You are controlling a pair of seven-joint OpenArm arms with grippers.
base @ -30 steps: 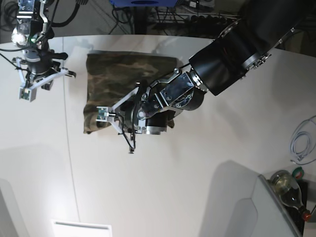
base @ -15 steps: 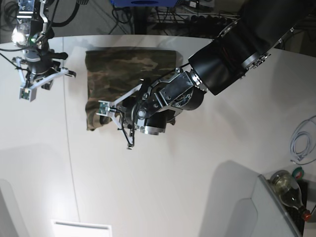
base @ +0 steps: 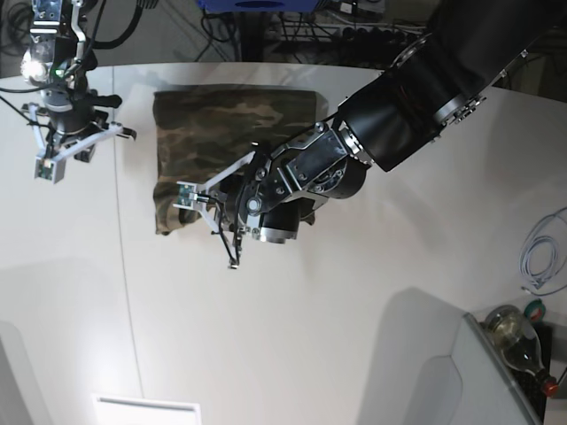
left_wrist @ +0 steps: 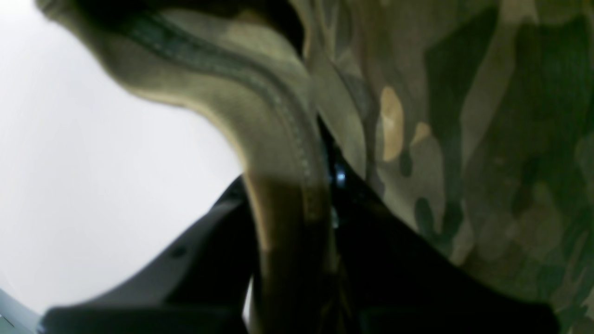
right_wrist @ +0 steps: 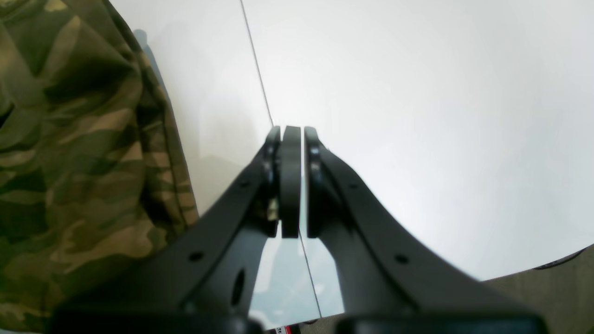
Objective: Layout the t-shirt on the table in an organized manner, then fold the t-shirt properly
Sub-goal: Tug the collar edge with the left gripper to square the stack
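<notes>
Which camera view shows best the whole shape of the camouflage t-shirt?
The base view: the t-shirt lies as a folded rectangle on the table. The left wrist view shows only a blurred hem held in the left gripper; the right wrist view shows one edge.

Looks like a robotics lab: tangled black cables (base: 266,27) along the frame's top edge, behind a bare white table (base: 354,292).

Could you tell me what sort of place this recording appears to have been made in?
Probably a robotics lab or workshop: two robot arms work a camouflage t-shirt on a large white table, with tangled cables behind it and a coiled white cable at one side.
</notes>
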